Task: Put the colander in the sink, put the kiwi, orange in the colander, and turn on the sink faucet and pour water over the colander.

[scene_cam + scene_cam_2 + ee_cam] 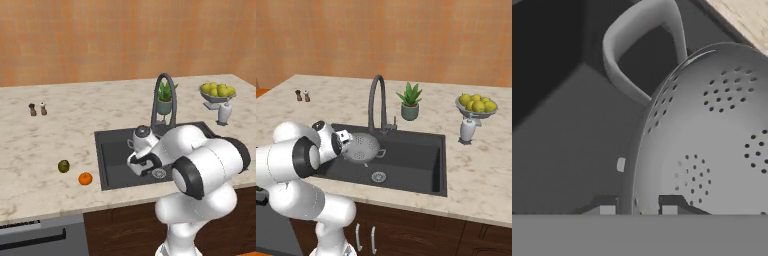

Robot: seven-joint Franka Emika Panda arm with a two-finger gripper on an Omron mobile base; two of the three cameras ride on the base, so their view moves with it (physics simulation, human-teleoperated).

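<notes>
My gripper (345, 140) is shut on the rim of the colander (364, 147). It holds the silver perforated bowl tilted on its side above the left part of the dark sink (416, 159). In the hand view the colander (712, 145) rim runs between my fingertips (607, 209), and one looped handle sticks up beyond it. The kiwi (63, 166) and the orange (85, 178) lie side by side on the counter left of the sink (112, 162). Behind the basin the faucet (376, 100) arches over it. The water is out of view.
A footed bowl of yellow-green fruit (476, 106) and a white bottle (467, 131) stand on the counter right of the sink. A small potted plant (410, 102) sits behind the basin. Two little shakers (37, 109) stand far left. The steel drain (378, 176) lies in the basin floor.
</notes>
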